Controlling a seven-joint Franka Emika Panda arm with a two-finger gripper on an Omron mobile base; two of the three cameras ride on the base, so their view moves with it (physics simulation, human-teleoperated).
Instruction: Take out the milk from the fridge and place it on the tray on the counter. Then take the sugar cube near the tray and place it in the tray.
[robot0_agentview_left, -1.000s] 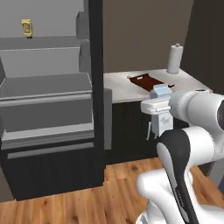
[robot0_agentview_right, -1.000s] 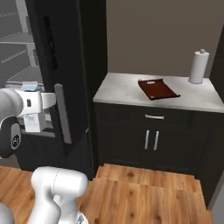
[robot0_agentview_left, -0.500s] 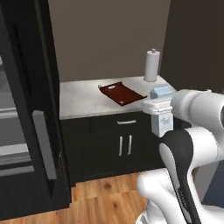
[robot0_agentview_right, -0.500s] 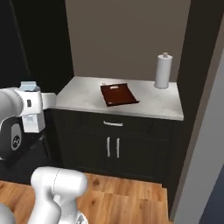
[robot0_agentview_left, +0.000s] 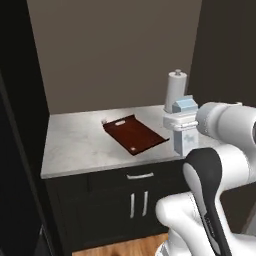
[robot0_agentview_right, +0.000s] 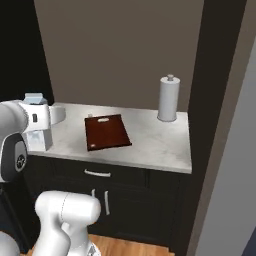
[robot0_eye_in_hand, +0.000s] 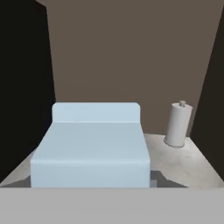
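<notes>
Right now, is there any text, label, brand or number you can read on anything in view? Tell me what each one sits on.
None can be read.
The milk: plain pale blue faces, no print.
The gripper: a small dark mark on its white housing, too small to read.
The tray: bare dark red-brown surface.
The sugar cube: too small to tell.
The tall grey-white cylinder: unmarked.
The counter: only grey veins.

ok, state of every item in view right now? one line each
milk: held in the gripper, upright, off the counter
tray: flat on the counter, nothing on it
sugar cube: on the counter beside the tray's far corner
grey-white cylinder: upright at the counter's back
</notes>
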